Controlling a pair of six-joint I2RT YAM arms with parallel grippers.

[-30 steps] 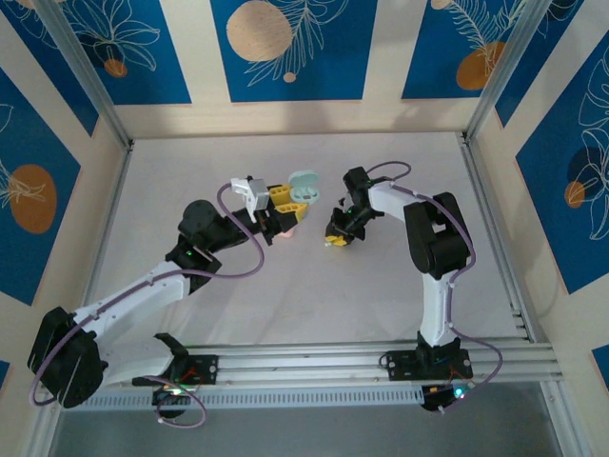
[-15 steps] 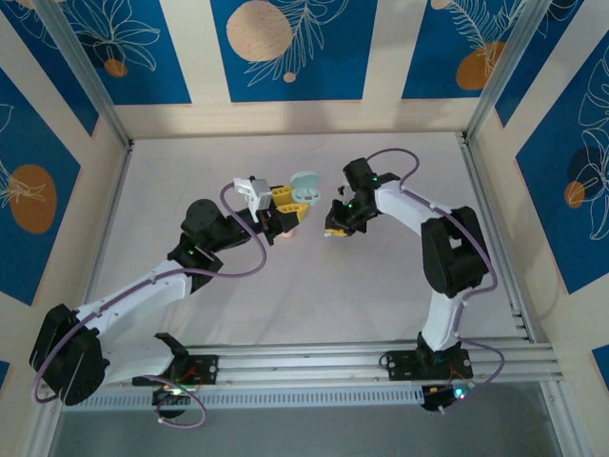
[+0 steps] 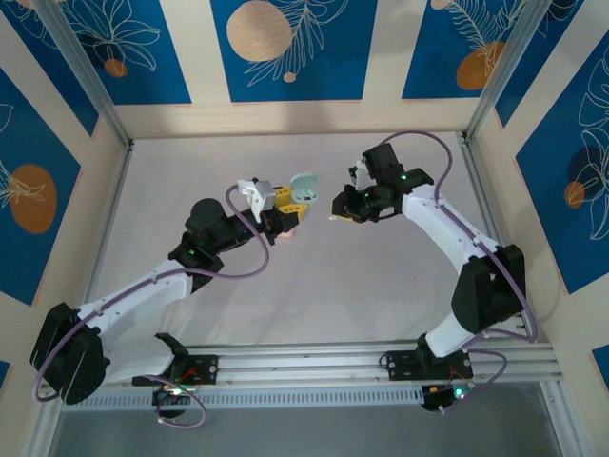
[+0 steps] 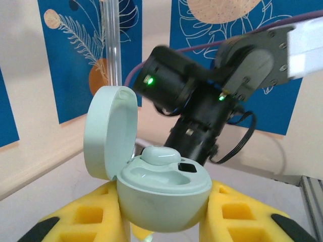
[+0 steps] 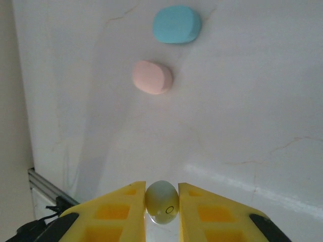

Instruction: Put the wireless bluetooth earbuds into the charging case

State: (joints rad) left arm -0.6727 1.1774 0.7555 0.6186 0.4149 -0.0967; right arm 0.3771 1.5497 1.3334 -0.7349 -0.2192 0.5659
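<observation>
Lifted off bench point(image 5: 227, 101) with earbud point(image 5: 162, 200) clamped in right gripper point(image 5: 162, 207). Open charging case point(image 4: 161, 194) clamped in left gripper point(image 4: 161, 219). Ready for insertion.

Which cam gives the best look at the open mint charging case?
Left wrist: charging case close up, lid open, one earbud seated, other slot empty. Top external shows it tiny in the left end effector.
</observation>
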